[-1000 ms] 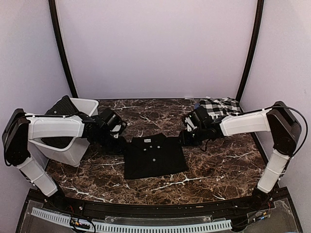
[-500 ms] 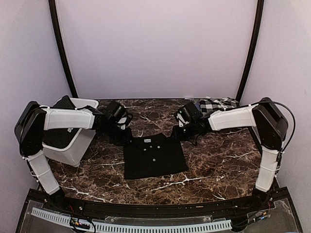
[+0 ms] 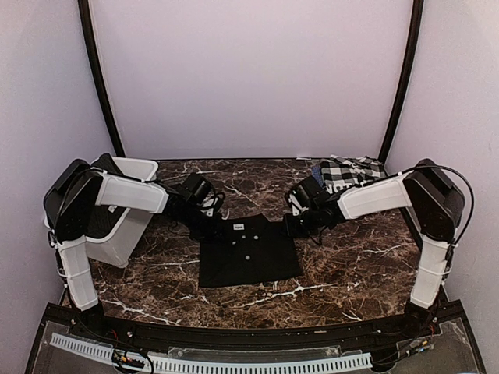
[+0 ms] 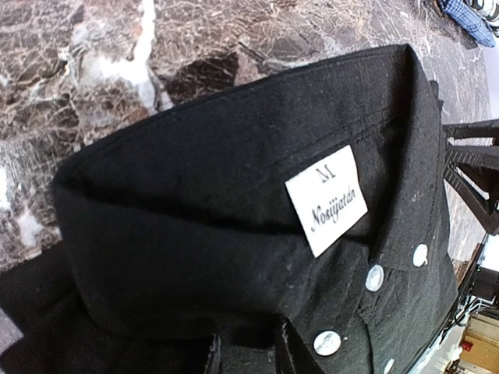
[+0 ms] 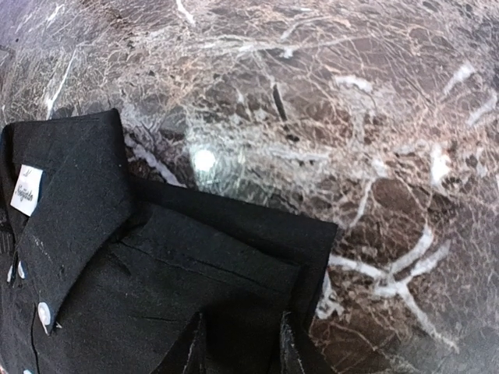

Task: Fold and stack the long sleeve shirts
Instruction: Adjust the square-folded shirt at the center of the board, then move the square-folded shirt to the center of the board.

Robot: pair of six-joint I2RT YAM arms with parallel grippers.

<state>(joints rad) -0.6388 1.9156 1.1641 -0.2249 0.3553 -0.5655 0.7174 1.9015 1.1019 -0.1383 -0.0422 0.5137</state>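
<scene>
Since one second earlier, both arms have drawn their elbows inward and their grippers have shifted only slightly near the collar-side corners of the black shirt (image 3: 248,253). The left gripper (image 4: 245,347) is open over cloth beside the collar, near the white neck label (image 4: 326,199) and the row of buttons (image 4: 327,341). The right gripper (image 5: 238,343) is open over the opposite shoulder corner. The shirt lies folded at the centre of the marble table (image 3: 351,265). The checked shirt (image 3: 352,170) rests at the far right edge. At left, the white bin (image 3: 144,164) holds dark cloth (image 3: 107,164) heaped to its rim.
</scene>
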